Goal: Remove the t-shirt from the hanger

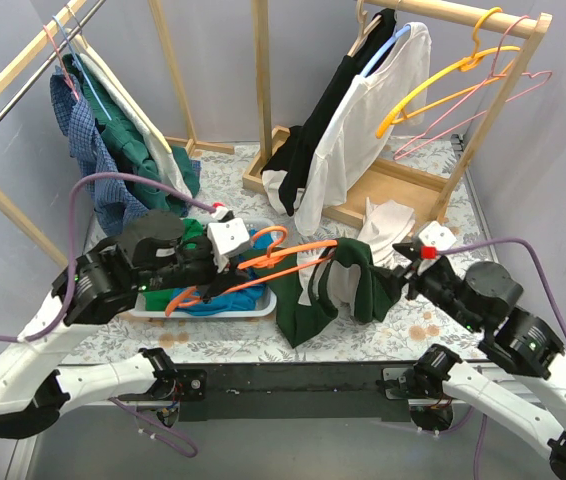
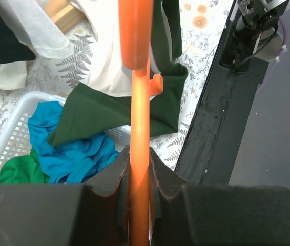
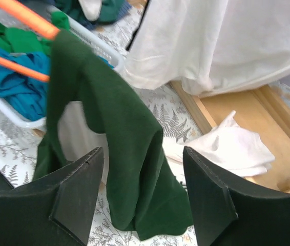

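My left gripper (image 2: 139, 174) is shut on the bar of an orange hanger (image 2: 140, 102), held over the basket (image 1: 225, 265). The hanger (image 1: 283, 255) runs right, and a dark green t-shirt (image 1: 328, 290) with a white inside hangs from its far end, drooping to the table. In the right wrist view the t-shirt (image 3: 129, 143) hangs as a folded drape off the hanger (image 3: 24, 18). My right gripper (image 3: 144, 169) is open, its fingers on either side of that fold and touching nothing. From above, the right gripper (image 1: 395, 262) sits just right of the shirt.
A white basket (image 1: 153, 312) of blue and green clothes stands under the hanger. A crumpled white cloth (image 1: 388, 222) lies behind the right gripper. A wooden rack with black and white garments (image 1: 348, 120) and spare hangers (image 1: 443, 80) stands at the back right. Another rack with clothes (image 1: 113, 140) is at the left.
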You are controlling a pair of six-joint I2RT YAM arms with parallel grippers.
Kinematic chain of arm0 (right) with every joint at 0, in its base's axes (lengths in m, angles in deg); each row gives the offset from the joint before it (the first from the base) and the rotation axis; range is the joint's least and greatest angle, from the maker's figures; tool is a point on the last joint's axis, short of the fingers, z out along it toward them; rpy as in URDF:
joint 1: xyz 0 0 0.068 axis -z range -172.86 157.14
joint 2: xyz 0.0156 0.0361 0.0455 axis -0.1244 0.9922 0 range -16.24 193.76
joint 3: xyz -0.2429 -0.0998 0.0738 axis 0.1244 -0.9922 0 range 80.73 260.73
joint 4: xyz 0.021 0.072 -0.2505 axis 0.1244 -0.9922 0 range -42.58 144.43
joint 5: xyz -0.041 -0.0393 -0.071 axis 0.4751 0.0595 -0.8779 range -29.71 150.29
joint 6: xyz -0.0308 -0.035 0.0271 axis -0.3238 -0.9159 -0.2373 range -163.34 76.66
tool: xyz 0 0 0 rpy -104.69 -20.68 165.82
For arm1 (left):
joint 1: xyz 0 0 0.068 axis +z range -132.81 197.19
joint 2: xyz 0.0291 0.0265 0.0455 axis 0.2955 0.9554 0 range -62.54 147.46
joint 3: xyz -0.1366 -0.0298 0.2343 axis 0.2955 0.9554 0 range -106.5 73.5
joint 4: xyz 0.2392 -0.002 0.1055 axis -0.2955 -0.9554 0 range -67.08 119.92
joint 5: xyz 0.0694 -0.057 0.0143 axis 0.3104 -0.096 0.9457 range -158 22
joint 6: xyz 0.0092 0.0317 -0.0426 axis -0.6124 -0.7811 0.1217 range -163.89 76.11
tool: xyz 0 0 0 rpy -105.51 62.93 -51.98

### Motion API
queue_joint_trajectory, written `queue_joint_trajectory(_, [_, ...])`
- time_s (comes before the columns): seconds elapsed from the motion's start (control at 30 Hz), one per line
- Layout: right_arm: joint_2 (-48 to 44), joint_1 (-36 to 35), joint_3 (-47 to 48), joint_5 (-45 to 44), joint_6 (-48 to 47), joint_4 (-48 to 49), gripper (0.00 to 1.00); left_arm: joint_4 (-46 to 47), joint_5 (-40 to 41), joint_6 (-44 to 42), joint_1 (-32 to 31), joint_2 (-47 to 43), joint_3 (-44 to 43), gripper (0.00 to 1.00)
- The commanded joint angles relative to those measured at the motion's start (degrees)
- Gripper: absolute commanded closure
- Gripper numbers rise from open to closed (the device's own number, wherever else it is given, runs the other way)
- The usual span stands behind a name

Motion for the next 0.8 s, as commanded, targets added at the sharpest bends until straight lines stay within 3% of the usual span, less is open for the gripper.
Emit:
queue_joint_trajectory(0.0, [-3.5,0.0,2.3,5.6,-1.4,-1.9,0.28,0.2,1.7,0.8,0.1,-2.8,-1.4,1.0])
queue_joint_trajectory(0.17, [0.0,0.1,3.0,2.5,-1.4,-5.3,0.28,-1.1,1.7,0.6,0.1,-2.5,-3.6,1.0])
queue_joint_trajectory(0.4, [2.1,0.0,1.6,3.9,-1.3,1.9,0.28,-4.3,2.7,1.1,0.1,-1.7,-6.5,1.0])
queue_joint_trajectory(0.57, [5.2,0.1,6.9,11.4,-4.4,2.7,0.3,-4.1,1.5,1.3,0.1,-2.1,-7.3,1.0])
queue_joint_trajectory(0.77, [10.6,0.0,19.9,24.6,-9.8,-1.7,0.33,-4.2,-3.2,1.8,0.1,0.5,-6.8,1.0])
